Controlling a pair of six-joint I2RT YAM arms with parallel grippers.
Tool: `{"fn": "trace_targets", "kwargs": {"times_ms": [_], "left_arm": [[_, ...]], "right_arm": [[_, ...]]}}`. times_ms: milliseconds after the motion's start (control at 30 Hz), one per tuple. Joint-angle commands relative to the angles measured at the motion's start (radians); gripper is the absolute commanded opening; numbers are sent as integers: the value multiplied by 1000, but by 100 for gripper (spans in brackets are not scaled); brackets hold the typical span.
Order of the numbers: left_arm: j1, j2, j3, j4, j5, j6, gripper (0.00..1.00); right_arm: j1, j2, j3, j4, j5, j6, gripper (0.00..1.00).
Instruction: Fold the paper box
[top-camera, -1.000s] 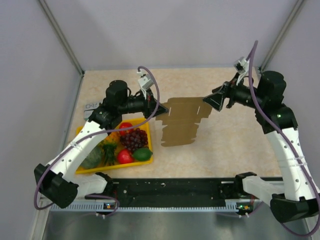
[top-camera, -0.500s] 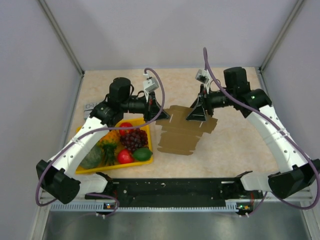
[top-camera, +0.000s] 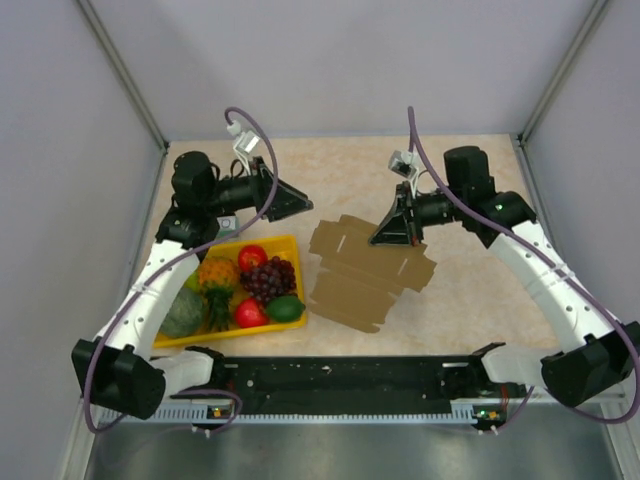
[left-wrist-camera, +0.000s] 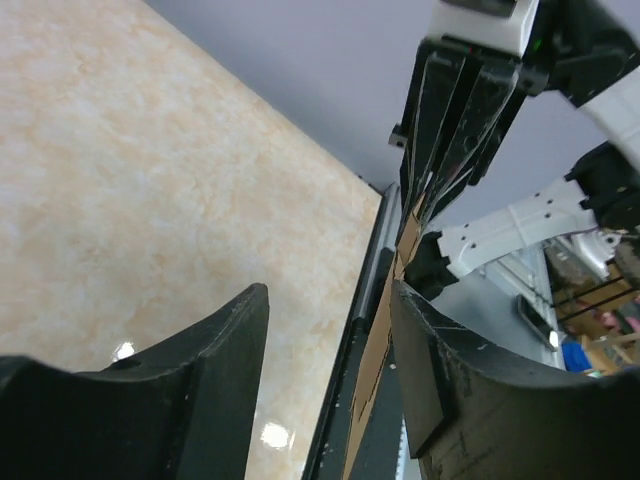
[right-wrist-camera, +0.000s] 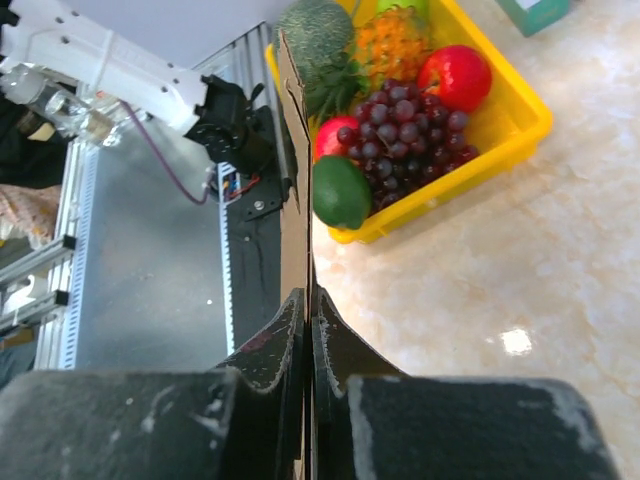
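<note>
Yellow tray (top-camera: 298, 262) of fruit (top-camera: 266, 278) crowds left side of surface (top-camera: 470, 290), just beside paper box (top-camera: 360, 285). Brown sheet, notched, unfolded, hangs above mid-surface; right pincer (top-camera: 388, 235) pinches its far edge. Left pincer (top-camera: 303, 201) spread, apart from sheet.

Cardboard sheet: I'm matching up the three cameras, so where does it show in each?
Top view: the cardboard sheet is held above mid-table, beside the yellow tray.
Left wrist: the sheet is an edge-on brown strip, right of centre.
Right wrist: the sheet is edge-on, rising from bottom centre.
Shared landmark: the right gripper, shut on the sheet's edge.
</note>
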Motion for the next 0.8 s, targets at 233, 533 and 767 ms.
{"fn": "trace_targets", "kwargs": {"times_ms": [233, 533, 767], "left_arm": [[-43, 81, -5, 478, 288, -373, 50], [-118, 122, 16, 613, 299, -477, 33], [-142, 136, 13, 656, 292, -508, 20]], "right_arm": [[9, -59, -33, 79, -218, 0, 0], [10, -48, -25, 87, -267, 0, 0], [13, -55, -31, 98, -255, 7, 0]]}}
